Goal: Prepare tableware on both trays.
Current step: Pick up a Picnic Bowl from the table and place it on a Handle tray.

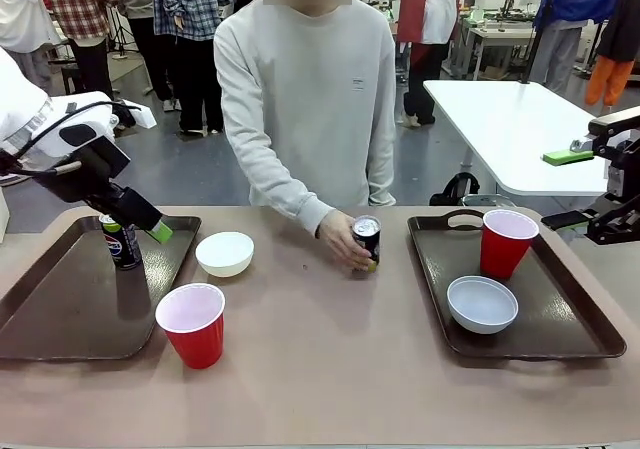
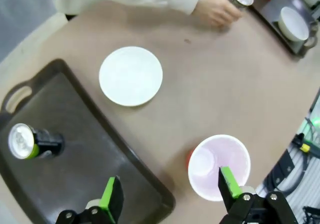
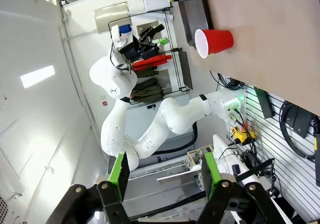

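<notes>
Jaws apart, L+R; 2 cups (image 1: 192,324), 2 bowls (image 1: 224,253), 2 cans (image 1: 365,234).

We see bright, even room light, soft shadow under the cup (image 1: 195,341), dull sheen on the tray (image 1: 60,309), wrist views bowed at the edges.

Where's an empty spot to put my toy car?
The bare tabletop between the red cup and the right tray is free. The left tray is mostly bare too. It's crowded around the white bowl and the person's hand holding a can.
</notes>
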### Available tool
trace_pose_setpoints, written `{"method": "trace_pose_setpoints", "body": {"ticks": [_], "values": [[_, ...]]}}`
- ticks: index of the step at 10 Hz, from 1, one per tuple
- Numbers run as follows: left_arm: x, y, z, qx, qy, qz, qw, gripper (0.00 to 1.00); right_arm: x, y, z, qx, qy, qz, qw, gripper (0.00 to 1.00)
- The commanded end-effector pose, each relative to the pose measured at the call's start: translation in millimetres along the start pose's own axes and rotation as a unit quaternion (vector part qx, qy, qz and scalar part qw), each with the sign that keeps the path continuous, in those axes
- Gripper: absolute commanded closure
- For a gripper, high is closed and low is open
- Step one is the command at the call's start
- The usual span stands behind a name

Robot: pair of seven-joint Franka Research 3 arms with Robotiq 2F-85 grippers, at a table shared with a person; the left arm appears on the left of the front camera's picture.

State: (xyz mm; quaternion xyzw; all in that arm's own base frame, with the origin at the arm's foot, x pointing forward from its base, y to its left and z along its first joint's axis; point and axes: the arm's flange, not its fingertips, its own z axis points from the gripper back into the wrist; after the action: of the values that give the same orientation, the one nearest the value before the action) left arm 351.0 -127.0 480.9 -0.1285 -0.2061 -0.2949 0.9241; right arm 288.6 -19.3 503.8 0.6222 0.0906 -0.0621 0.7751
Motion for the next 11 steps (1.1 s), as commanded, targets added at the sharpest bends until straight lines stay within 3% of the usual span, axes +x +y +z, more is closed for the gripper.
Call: {"method": "trace_pose_setpoints", "body": {"ticks": [1, 4, 8, 11], "values": [[2, 5, 6, 0.016, -0.022, -0.005, 1.000, 0.00, -2, -3, 3, -0.007, 0.008, 0.007, 1.000, 0.24], [6, -10, -6, 0.007, -0.002, -0.012, 1.000, 0.00, -2, -3, 3, -0.007, 0.008, 0.007, 1.000, 0.24], [29, -20, -26, 0.005, -0.013, 0.009, 1.000, 0.00, -2, -3, 3, -0.007, 0.008, 0.007, 1.000, 0.24], [31, -19, -29, 0.036, -0.030, 0.009, 0.999, 0.00, -2, -3, 3, -0.007, 0.008, 0.007, 1.000, 0.24]]}}
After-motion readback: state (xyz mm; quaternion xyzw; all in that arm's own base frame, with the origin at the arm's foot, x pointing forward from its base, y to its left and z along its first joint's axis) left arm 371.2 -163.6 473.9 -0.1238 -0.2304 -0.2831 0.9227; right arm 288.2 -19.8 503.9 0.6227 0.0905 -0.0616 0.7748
